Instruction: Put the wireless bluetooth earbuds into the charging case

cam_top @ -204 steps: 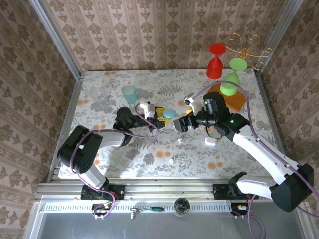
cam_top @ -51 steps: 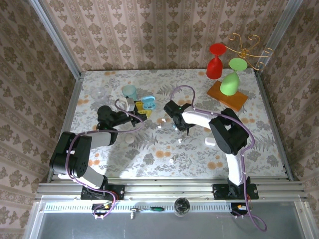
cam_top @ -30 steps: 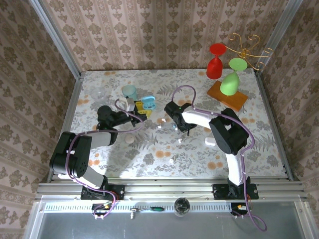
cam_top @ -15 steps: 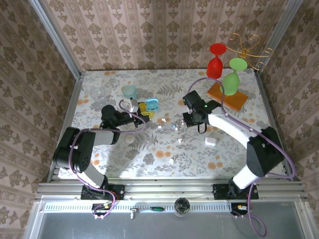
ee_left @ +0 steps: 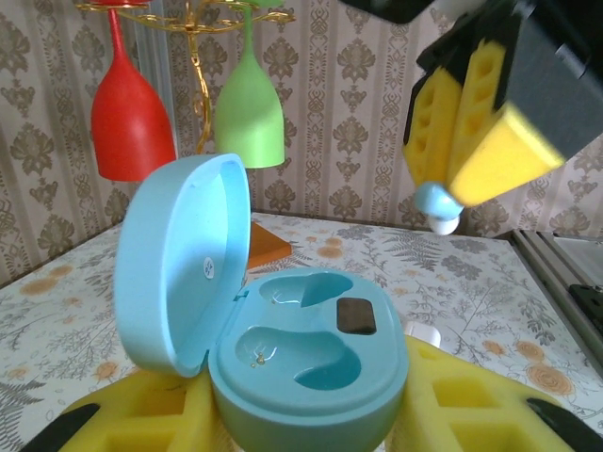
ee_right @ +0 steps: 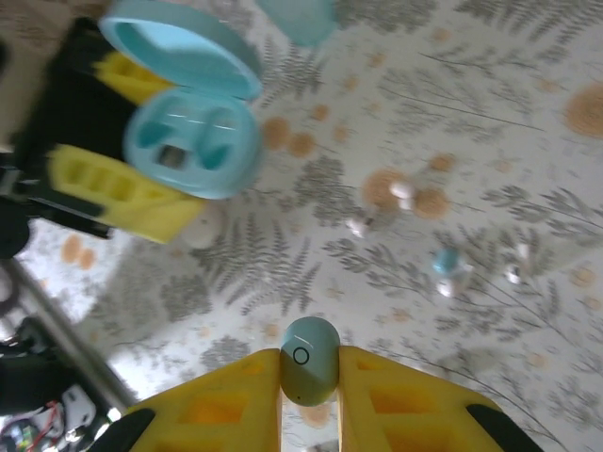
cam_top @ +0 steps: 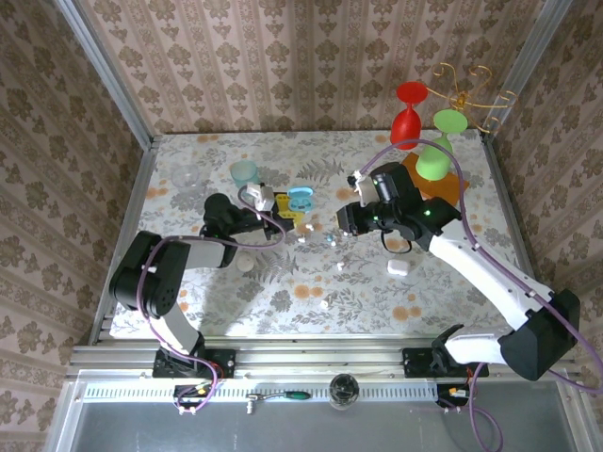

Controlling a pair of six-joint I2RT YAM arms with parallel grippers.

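Both grippers have drawn closer together over the last half second, the left one bringing the charging case [cam_top: 301,199] a little toward the right edge of the table [cam_top: 471,282] and the right one edging toward the left. One pale blue-and-white earbud [ee_right: 309,372] is pinched between the yellow fingers of the right gripper [cam_top: 346,218], which is closed tightly on it and held above the table just to the right of the case. The light blue case sits clamped in the left gripper [cam_top: 288,211], lid hinged open and upright, both moulded wells bare. It is raised over the far half of the table, about midway between the left and right edges. Several loose earbuds [cam_top: 339,266] lie scattered on the floral cloth near the middle, one [cam_top: 324,304] closer to the near edge. A white case [cam_top: 398,267] rests toward the right edge. A teal cup [cam_top: 244,173] stands nearer the far left corner, and red [cam_top: 408,113] and green [cam_top: 435,151] glasses hang at the far right corner.
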